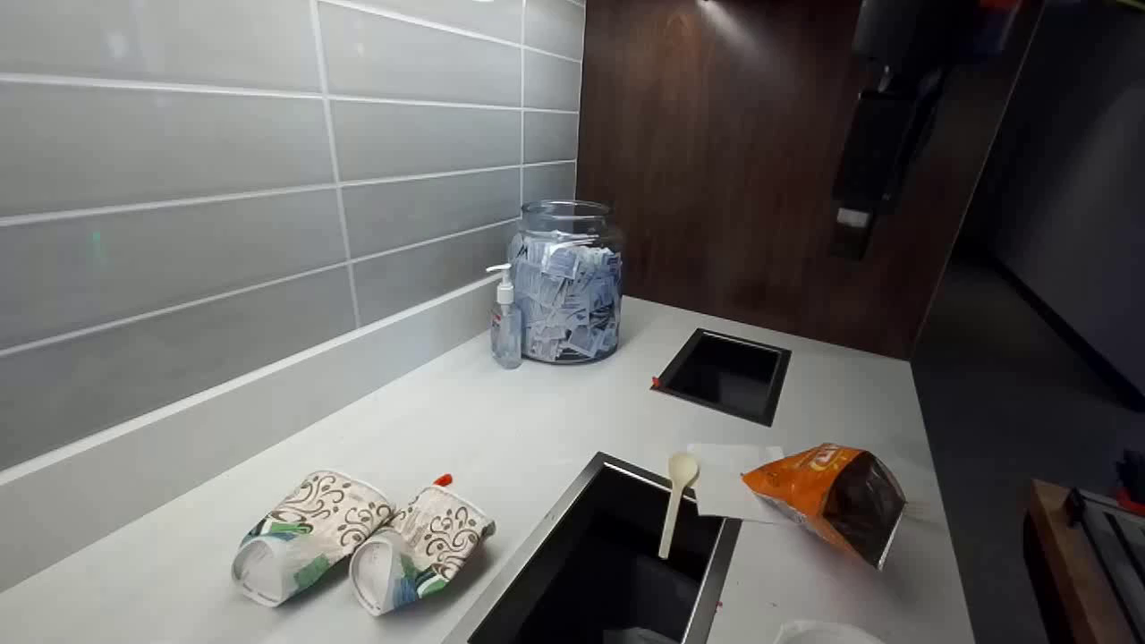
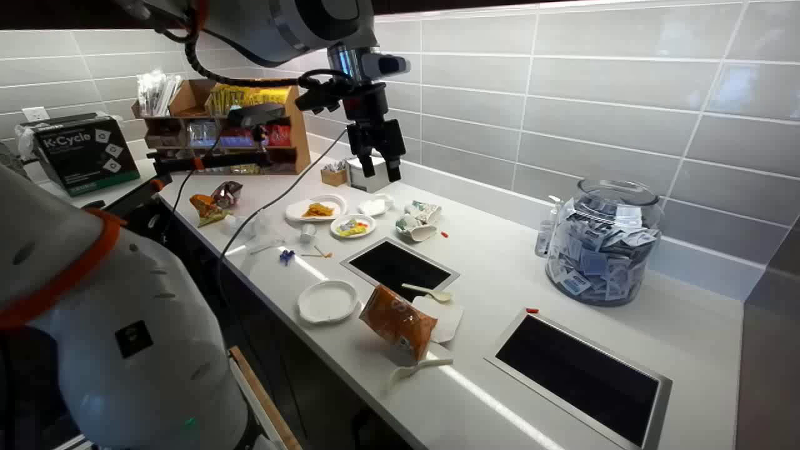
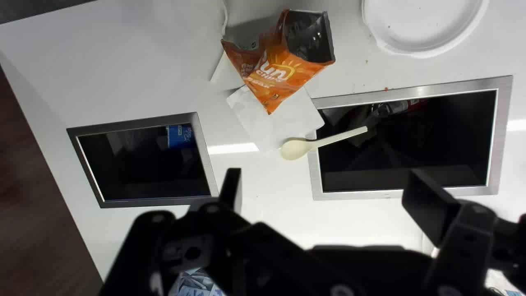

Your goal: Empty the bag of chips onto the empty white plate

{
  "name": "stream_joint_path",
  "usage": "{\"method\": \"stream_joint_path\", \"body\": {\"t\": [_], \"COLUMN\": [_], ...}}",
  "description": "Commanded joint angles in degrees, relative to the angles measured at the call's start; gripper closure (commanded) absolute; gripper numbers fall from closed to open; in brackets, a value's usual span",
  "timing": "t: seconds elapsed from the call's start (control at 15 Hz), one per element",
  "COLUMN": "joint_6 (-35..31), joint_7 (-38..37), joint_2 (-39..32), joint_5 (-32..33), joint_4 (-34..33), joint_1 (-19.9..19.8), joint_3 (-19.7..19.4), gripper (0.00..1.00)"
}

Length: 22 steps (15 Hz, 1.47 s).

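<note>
The bag of chips (image 2: 400, 322), an orange crinkled foil bag, lies on the counter partly over a white napkin. In the wrist view the dark mouth of the bag of chips (image 3: 273, 72) gapes towards the upper right, near the empty white plate (image 3: 423, 24), which holds only tiny specks. An exterior view shows that round white plate (image 2: 327, 301) just beside the bag, apart from it. High above the counter, away from both, my gripper (image 2: 381, 172) points down with fingers spread. In the wrist view the gripper (image 3: 328, 191) has nothing between its fingertips.
Two dark rectangular openings (image 2: 400, 265) are cut into the counter. A pale spoon (image 3: 294, 150) overhangs one rim. Another white utensil (image 2: 412, 370) lies by the bag. A tall glass jar (image 1: 568, 295), a pump bottle (image 1: 506, 326), two crushed paper cups (image 1: 326, 510) and food plates (image 2: 317, 210) stand around.
</note>
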<state>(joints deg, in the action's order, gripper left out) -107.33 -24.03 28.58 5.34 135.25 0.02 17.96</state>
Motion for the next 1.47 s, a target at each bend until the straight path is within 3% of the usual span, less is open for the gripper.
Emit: {"method": "stream_joint_path", "body": {"t": [0.0,0.67,1.0,1.4], "joint_6": [0.21,0.21,-3.25,-8.82], "joint_7": [-0.66,-0.66,-12.46,-22.74], "joint_2": [-0.3,-0.3,-3.44,-8.42], "joint_5": [0.73,0.73,0.67,-2.88], "joint_4": [-0.15,-0.15,3.28,8.41], "joint_1": [1.65,1.65,-3.12,-3.89], "joint_3": [-1.37,-1.37,-3.62,-7.75], "gripper": [0.0,0.0,0.0,0.0]}}
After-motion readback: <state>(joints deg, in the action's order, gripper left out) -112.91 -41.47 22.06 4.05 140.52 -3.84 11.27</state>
